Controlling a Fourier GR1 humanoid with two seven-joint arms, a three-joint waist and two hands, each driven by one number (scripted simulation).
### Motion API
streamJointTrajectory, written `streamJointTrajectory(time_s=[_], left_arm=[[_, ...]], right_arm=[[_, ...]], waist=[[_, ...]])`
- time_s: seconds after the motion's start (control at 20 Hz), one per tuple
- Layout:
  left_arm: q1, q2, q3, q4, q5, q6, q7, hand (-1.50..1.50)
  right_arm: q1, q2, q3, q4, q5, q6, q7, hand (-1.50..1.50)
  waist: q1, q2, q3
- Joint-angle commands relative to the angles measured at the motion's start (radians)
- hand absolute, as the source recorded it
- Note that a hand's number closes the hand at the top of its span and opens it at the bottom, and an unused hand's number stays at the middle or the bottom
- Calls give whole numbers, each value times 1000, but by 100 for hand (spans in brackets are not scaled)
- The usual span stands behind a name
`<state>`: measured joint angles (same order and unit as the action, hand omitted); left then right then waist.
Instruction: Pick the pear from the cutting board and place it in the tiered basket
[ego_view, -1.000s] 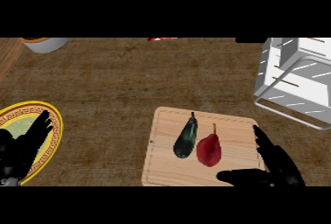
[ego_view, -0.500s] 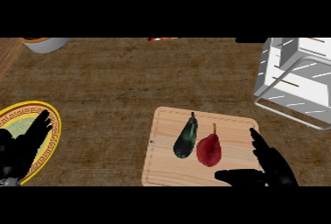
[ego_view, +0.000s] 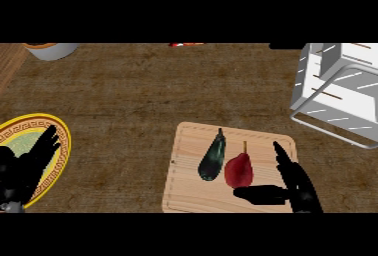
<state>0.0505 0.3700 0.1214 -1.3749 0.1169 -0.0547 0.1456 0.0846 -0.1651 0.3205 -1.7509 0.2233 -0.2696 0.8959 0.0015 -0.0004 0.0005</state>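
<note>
On the wooden cutting board (ego_view: 188, 196), near the middle of its surface, the red pear (ego_view: 238, 170) lies with its thin stem pointing toward the far edge. A dark green, elongated vegetable (ego_view: 213, 157) lies just beside it on the left, tilted slightly, and the two seem to touch along their lower parts. The right hand (ego_view: 297, 184) hangs over the board's right side with its fingers straight and spread apart from the thumb. The fingers point toward the far edge, just right of the pear, and the thumb reaches leftward under the pear's lower end. Whether the thumb touches the fruit cannot be told; nothing is held.

At the lower left, the left hand (ego_view: 25, 171) rests open, fingers up, over a plate with a yellow patterned rim (ego_view: 63, 136). The white tiered basket (ego_view: 332, 85) stands at the upper right of the brown counter (ego_view: 148, 90), well apart from the board. A grey bowl (ego_view: 53, 50) sits at the far left edge.
</note>
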Motion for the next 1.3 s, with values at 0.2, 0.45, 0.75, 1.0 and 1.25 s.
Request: streamJointTrajectory(time_s=[0.2, 0.45, 0.75, 1.0, 1.25], left_arm=[[-10, -28, 42, 10, -23, -53, 10, 0], [28, -30, 61, -6, -44, -72, -35, 0], [-25, -42, 69, 51, -67, -60, -21, 0], [2, -25, 79, -39, -53, -67, 36, 0], [-4, -82, 61, -22, -87, -46, 11, 0]], right_arm=[[-95, 83, -61, 163, 13, 22, -61, -150], [-97, 88, -82, 160, 19, 32, -58, -150], [-111, 130, -59, 255, 17, 45, -127, -150], [-101, 164, 47, 291, 87, -61, -287, 150], [-183, 164, -9, 375, 100, -154, -297, 150]], waist=[[0, 0, 0], [0, 0, -1], [0, 1, 0], [3, 0, 0], [2, 1, 0]])
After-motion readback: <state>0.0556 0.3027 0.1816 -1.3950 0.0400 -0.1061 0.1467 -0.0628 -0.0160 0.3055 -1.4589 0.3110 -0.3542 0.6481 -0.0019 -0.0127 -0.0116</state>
